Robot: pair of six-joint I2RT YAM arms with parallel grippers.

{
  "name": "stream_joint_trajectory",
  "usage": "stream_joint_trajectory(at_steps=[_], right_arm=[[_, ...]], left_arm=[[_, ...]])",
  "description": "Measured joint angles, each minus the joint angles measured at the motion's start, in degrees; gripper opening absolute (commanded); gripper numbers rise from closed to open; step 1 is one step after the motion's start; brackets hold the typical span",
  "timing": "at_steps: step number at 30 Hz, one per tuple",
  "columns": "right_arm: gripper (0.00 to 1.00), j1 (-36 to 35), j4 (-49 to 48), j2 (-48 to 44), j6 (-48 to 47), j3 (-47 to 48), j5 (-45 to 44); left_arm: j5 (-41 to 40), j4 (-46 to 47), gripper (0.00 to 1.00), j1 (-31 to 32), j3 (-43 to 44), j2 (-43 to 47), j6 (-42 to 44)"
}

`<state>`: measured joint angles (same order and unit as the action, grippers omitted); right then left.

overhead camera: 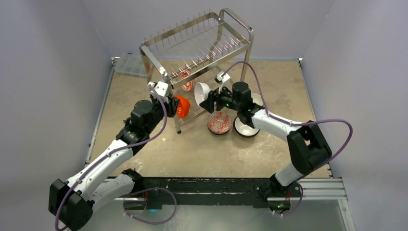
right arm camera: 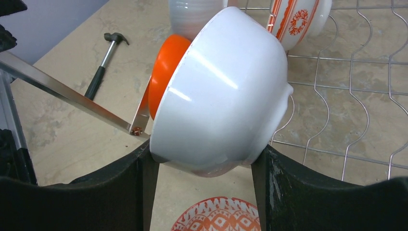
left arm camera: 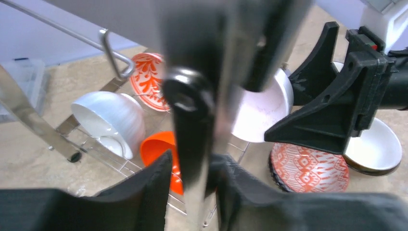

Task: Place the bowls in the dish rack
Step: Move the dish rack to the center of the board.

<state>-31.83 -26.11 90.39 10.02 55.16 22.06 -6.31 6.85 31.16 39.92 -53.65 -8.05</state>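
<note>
Right claw (right arm camera: 204,156), half open, grips a white bowl (right arm camera: 219,91); left claw (left arm camera: 192,163) pinches a leg of the dish rack (left arm camera: 195,211).

I have the right gripper (right arm camera: 204,163) clamped on a white bowl (right arm camera: 221,91). Its black fingers (right arm camera: 120,192) press on the bowl, one on each side, and the bowl is tilted on its side. Just behind it an orange bowl (right arm camera: 163,72) stands on edge, beside a steel bar of the rack (right arm camera: 62,94). Further back, over the rack's wire grid, I see a ribbed bowl (right arm camera: 192,14) and a red-printed bowl (right arm camera: 300,19). A hammer (right arm camera: 103,65) lies on the table (right arm camera: 57,139) at the left. A patterned bowl (right arm camera: 216,216) shows between the fingers, below.
</note>
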Motion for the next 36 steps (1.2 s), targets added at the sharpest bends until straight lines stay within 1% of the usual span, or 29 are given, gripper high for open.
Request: stream_joint_trajectory(at_steps=[2,4,7,13,19,25,26,33,35,36], right_arm=[[0.0,0.0,-0.96,-0.92,-0.02,-1.36,-0.59],[0.0,0.0,-1.95,-2.43,-0.04,-2.89,-1.92],[0.0,-0.02,-4.04,-4.42,-0.5,-4.33,-3.45],[0.0,-0.04,-10.62,-6.23,-3.1,-6.6,-5.66],[0.0,-1.22,-20.24,-8.24,-10.16,-14.8,-5.62],[0.0,-2.03,-23.1,-8.17,-12.5,-15.54,-5.64],[0.0,-2.38,-23.65,-8.0,-12.9,-15.54,-5.7],[0.0,-6.01,-25.73,-3.43,-17.94,-15.26,-7.08],[0.0,-6.99,-25.66,-1.46,-19.17,-14.4,-7.69],[0.0,-7.41,-25.62,-0.42,-19.65,-13.64,-7.96]], left_arm=[[1.14,-0.04,0.09,0.0,0.04,0.09,0.66],[2.14,-0.42,0.0,0.28,0.04,0.33,1.81],[4.42,-1.84,0.0,0.33,0.04,1.49,1.84],[5.31,-6.73,0.0,0.37,0.04,5.62,2.01],[7.04,-11.61,0.0,0.37,0.04,9.73,2.56],[7.85,-17.03,0.0,0.37,0.04,14.51,2.91],[7.85,-17.99,0.02,0.37,0.04,15.43,2.8],[8.28,-21.4,0.55,0.37,-0.39,19.8,1.33],[8.22,-21.44,0.63,0.37,-0.5,20.9,0.57],[8.07,-21.38,0.65,0.37,-0.66,21.2,0.09]])
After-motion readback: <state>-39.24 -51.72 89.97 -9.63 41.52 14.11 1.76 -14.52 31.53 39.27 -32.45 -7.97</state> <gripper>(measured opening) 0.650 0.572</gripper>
